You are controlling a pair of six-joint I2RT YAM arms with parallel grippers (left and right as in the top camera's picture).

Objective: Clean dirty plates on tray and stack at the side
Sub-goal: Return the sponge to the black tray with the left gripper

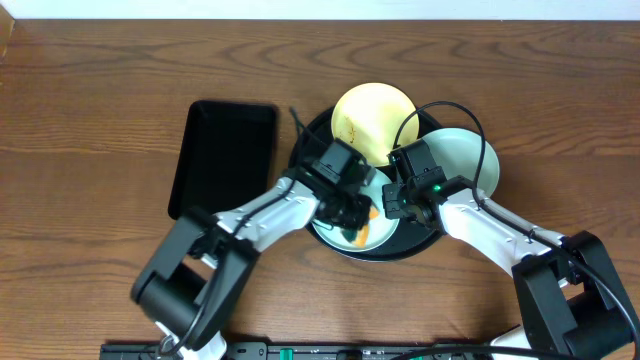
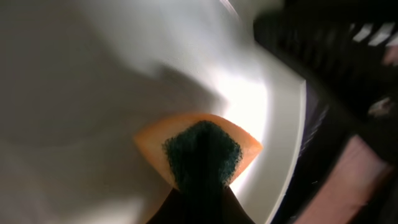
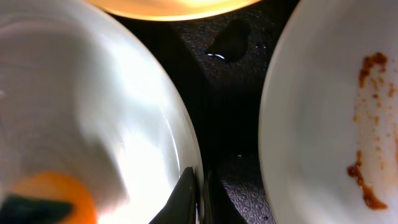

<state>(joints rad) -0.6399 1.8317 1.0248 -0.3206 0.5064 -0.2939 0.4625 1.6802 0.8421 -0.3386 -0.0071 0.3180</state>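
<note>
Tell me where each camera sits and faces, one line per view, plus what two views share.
Overhead: above the table, looking straight down on the round tray; left gripper and right gripper show.
Left wrist: close over the scrubbed plate, facing the sponge; own dark fingers.
Right wrist: low between scrubbed plate and smeared plate; own fingers astride the former's rim.
Shared: both wrist views show sponge and scrubbed plate.

The right gripper has its jaws pinched on the rim of a glossy pale plate. An orange sponge with a dark green pad is held in the left gripper over that plate. Just right of the plate runs a strip of black tray with a wet drop on it. Beyond the strip is a smeared plate. Above the pale plate, a yellow plate shows only its edge.
</note>
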